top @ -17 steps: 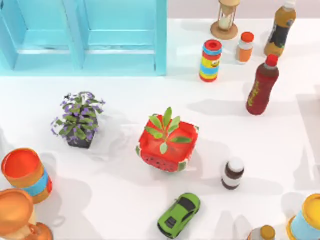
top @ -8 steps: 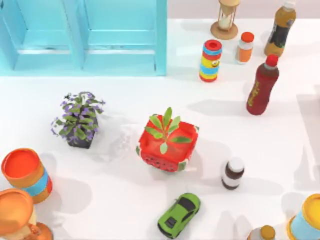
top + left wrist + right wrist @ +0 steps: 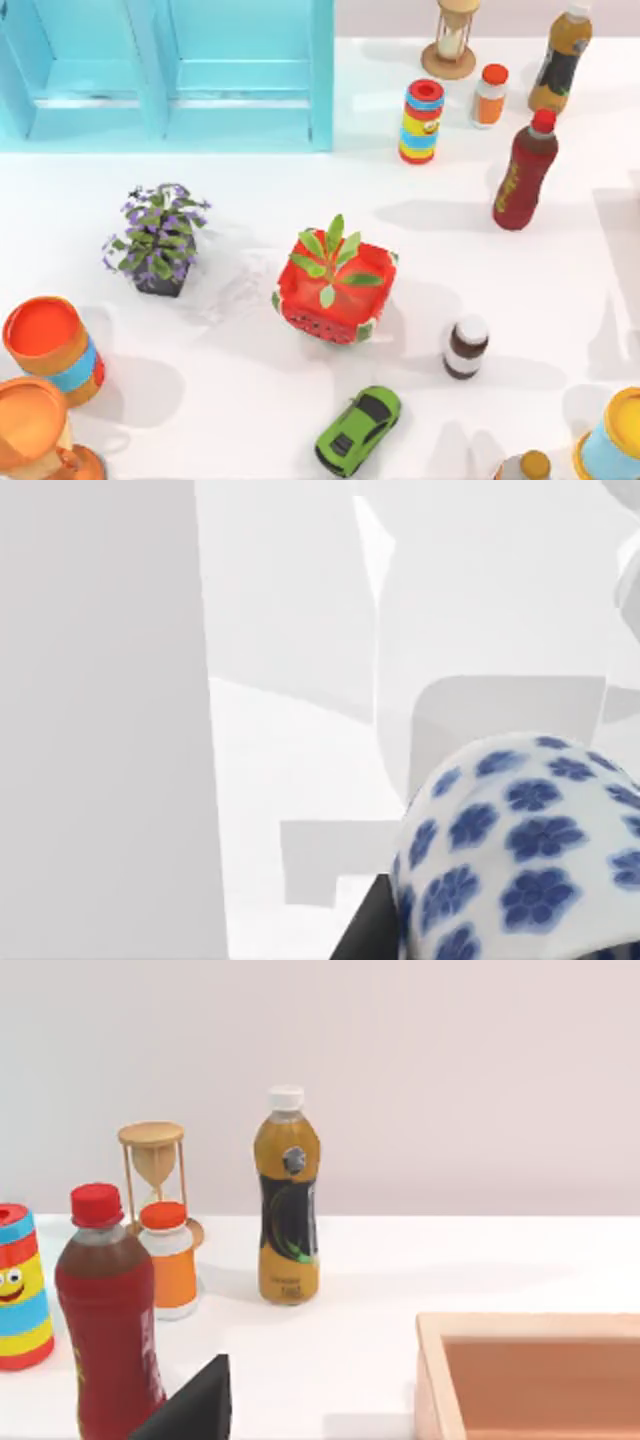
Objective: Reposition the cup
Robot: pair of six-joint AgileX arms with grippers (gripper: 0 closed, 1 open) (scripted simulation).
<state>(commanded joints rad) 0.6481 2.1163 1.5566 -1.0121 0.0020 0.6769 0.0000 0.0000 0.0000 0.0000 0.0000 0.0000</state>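
Gripper state on my left arm I cannot tell; its wrist view shows a white cup with blue flowers close up against pale surfaces, a dark part just beside it. I cannot place that cup on the table from above, where a red watermelon planter sits mid-table near a green toy car. Right wrist view looks toward a red bottle and an hourglass
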